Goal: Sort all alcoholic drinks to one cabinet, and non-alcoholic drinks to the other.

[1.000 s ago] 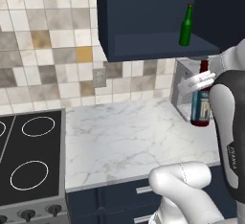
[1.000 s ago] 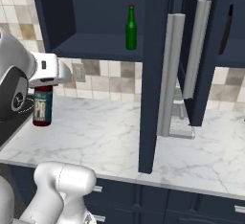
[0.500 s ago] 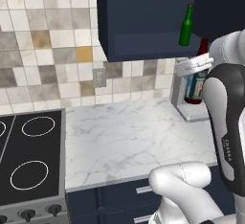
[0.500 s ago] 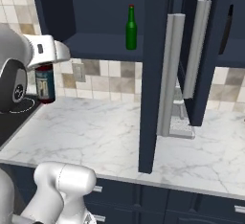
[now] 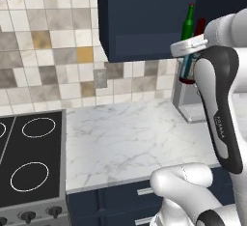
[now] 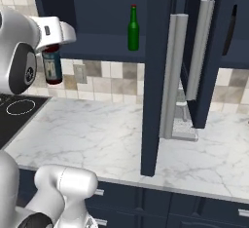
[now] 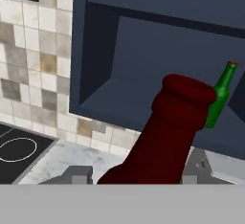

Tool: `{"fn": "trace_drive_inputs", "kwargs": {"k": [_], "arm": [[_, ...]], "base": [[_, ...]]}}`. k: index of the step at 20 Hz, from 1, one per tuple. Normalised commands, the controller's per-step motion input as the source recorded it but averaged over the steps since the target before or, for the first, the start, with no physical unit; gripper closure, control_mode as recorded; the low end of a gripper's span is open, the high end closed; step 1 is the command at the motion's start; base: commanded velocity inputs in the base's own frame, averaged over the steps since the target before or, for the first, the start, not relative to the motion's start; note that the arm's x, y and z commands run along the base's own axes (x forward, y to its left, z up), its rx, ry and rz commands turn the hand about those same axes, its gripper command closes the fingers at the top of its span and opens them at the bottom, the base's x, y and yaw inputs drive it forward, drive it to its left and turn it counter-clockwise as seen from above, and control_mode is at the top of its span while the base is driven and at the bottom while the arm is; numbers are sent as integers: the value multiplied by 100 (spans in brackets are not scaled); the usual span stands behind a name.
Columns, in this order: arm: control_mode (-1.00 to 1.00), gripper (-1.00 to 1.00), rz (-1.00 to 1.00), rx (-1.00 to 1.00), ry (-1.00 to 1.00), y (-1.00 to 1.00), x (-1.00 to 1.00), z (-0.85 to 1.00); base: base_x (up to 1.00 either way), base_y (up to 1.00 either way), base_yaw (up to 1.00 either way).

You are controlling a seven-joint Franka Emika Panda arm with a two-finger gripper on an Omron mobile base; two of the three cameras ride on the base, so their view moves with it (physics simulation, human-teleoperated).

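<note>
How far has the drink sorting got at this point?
Done: the green bottle stands upright on the shelf of the narrower cabinet. In hand: the claw is shut on the dark red-brown bottle, held upright above the marble counter, just below that shelf's level. Left: setting this bottle beside the green one, then sorting the non-alcoholic drinks into the other cabinet.

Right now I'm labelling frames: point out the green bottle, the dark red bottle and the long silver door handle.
green bottle [image 6: 133,29]: right base view, on its body.
dark red bottle [image 7: 167,137]: hand view, on its neck.
long silver door handle [image 6: 172,76]: right base view, mid bar.
</note>
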Motion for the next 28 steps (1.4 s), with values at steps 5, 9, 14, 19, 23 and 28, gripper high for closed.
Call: {"fn": "trace_drive_inputs", "kwargs": {"k": [5,9,14,19,23,28], "arm": [[-100,100,0,0,-6,0,41,28],[-100,100,0,0,-7,0,50,19],[-100,100,0,0,-7,0,53,4],[-100,100,0,0,-4,0,47,0],[-100,100,0,-1,0,0,41,-3],[-100,100,0,-1,0,1,46,-3]], "base": [[0,0,0],[0,0,0],[0,0,0],[0,0,0],[0,0,0],[0,0,0]]}}
